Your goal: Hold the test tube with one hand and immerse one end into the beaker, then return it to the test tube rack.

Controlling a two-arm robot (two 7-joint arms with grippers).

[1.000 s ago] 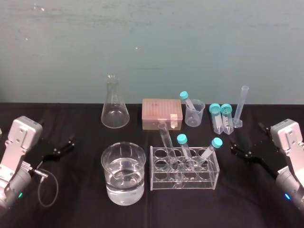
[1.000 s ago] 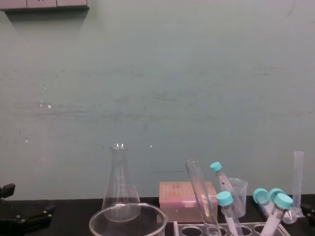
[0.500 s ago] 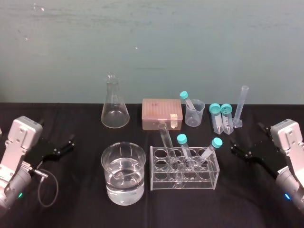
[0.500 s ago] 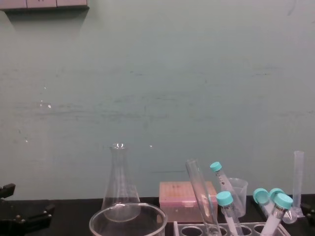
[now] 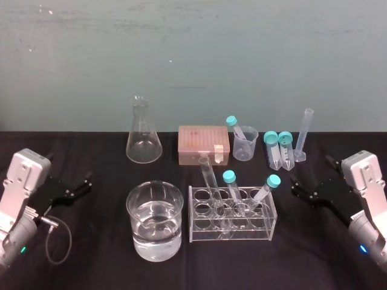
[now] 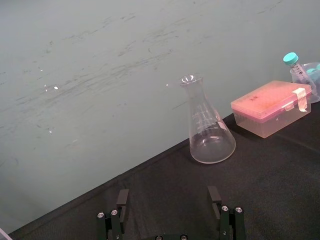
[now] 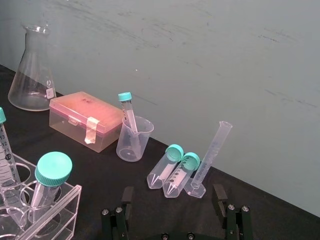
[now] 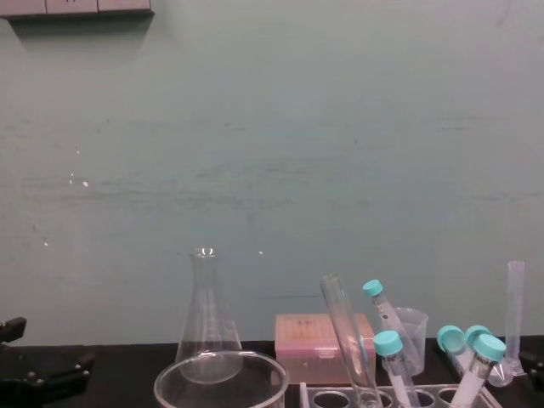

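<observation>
Beaker (image 5: 132, 212) and test tube rack (image 5: 243, 230) side by side, near the middle
Left gripper (image 5: 83, 184) and right gripper (image 5: 297, 187) sit open, out at each side, well apart from the test tube (image 5: 208, 181) leaning in the rack's left end.

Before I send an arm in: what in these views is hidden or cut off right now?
Chest view: the bottom edge cuts off the beaker and test tube rack, hiding the water level and where the test tube stands.
Head view: the tube's lower end blurs into the rack's clear walls, so its hole is uncertain.
Wrist views: the bottom edge cuts off the left gripper and right gripper, both open, below their fingers.
</observation>
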